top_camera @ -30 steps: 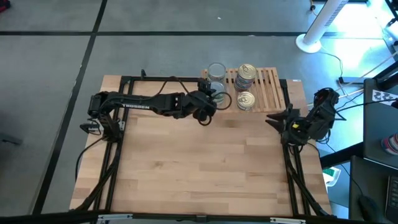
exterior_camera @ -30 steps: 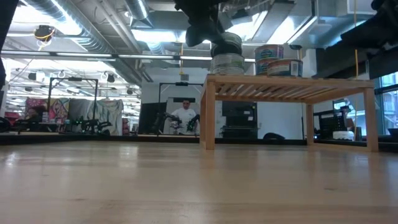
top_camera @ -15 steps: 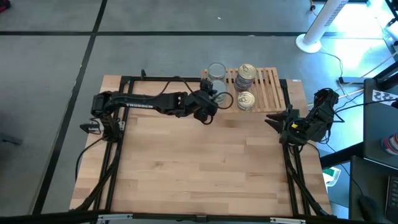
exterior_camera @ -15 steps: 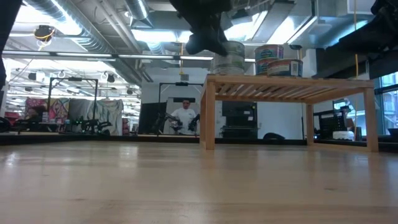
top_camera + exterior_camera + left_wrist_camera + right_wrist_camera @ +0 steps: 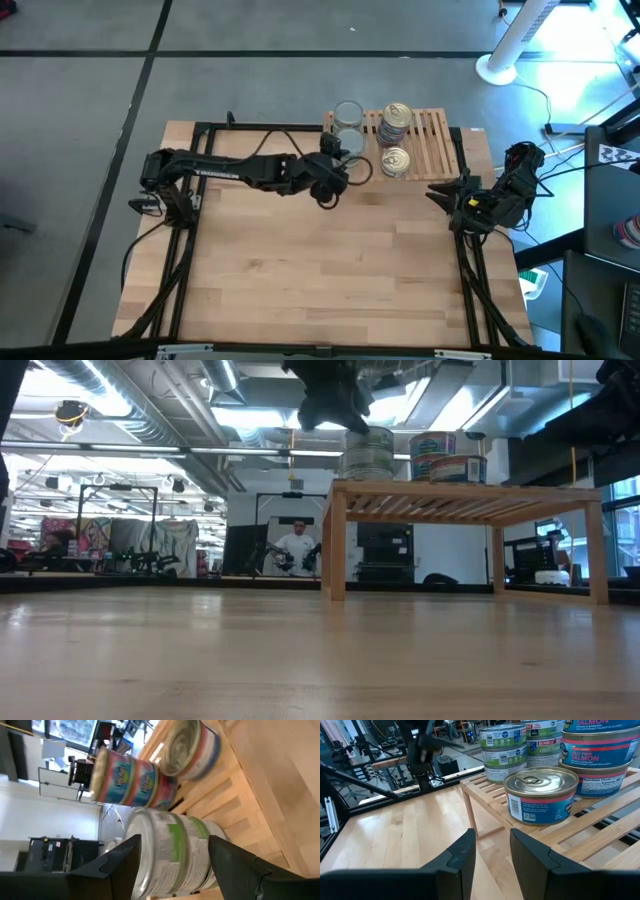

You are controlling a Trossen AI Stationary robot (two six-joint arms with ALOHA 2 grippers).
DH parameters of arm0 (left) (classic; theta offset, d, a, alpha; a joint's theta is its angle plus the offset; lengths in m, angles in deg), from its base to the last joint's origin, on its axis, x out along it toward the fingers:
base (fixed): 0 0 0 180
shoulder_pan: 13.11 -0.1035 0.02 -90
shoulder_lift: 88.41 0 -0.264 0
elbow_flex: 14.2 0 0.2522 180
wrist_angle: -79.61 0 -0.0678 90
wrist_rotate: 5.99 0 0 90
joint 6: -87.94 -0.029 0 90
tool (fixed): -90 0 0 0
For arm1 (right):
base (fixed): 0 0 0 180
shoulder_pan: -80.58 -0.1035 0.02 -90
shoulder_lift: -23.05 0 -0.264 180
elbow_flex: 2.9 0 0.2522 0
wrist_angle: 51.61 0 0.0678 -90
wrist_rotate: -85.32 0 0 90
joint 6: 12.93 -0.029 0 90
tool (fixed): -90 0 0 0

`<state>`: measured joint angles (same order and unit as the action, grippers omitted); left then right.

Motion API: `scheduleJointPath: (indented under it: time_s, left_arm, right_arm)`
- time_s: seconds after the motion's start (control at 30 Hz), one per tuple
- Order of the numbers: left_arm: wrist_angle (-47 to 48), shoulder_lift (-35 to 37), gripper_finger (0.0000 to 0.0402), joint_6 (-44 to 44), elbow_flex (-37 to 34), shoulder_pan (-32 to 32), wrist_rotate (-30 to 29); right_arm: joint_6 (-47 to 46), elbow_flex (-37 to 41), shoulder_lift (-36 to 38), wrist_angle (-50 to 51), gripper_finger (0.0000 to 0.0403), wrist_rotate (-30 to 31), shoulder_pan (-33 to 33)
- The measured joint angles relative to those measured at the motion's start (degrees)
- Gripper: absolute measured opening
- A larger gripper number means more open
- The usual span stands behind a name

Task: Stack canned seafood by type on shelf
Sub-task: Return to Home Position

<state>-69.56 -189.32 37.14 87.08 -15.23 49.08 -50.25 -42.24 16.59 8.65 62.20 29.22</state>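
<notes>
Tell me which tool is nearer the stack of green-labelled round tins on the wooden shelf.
Left. The left tool hangs open just in front of that stack; the right tool waits at the right of the table, off the far end of the shelf.

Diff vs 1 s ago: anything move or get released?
The left gripper pulled back a little from the shelf toward its own base. It is open and empty, and the green-label stack stands free ahead of its fingers. The green-label stack gained its top can; no other can moved. Unchanged: the salmon stack, the lone can, and the right gripper at the table's right edge.
</notes>
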Motion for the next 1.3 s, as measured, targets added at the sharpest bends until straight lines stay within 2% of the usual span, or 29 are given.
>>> scheduleJointPath:
  time_s: [0.27,0.4,0.5,0.57,0.67,0.77,1.03,1.17,1.3]
  left_arm:
    - [1.8,9.9,0.0227,9.2,0.0,0.9,0.0]
    - [9.2,16.7,0.0227,19.2,0.0,0.6,0.0]
    - [19.5,22.0,0.0227,28.3,0.0,0.6,0.4]
    - [26.7,25.4,0.0227,34.7,-0.3,0.7,3.5]
    - [28.2,30.9,0.0227,39.9,-4.1,1.1,11.0]
    - [24.4,37.2,0.0227,42.7,-10.4,1.9,15.3]
    - [1.6,53.5,0.0227,43.5,-35.2,1.8,16.0]
    - [-4.0,59.5,0.0227,46.0,-44.9,0.2,16.0]
    - [-7.8,64.7,0.0227,48.9,-51.7,-1.1,16.9]
  right_arm:
    - [0.0,0.0,0.0,-0.1,0.0122,-1.1,0.0]
    - [-0.2,0.8,-0.2,-1.8,0.0122,-2.5,0.0]
    - [3.0,4.3,-0.4,-9.4,0.0122,-2.6,0.0]
    - [5.3,7.0,-0.6,-14.6,0.0122,-3.0,0.0]
    - [6.3,9.6,-0.6,-19.4,0.0122,-3.0,0.0]
    - [6.3,10.8,-0.5,-20.9,0.0122,-2.1,0.0]
    - [9.9,11.1,-0.7,-25.0,0.0122,0.5,0.0]
    - [15.1,11.1,-1.1,-28.1,0.0122,2.7,0.5]
    - [17.0,11.1,-1.4,-28.7,0.0122,2.5,4.5]
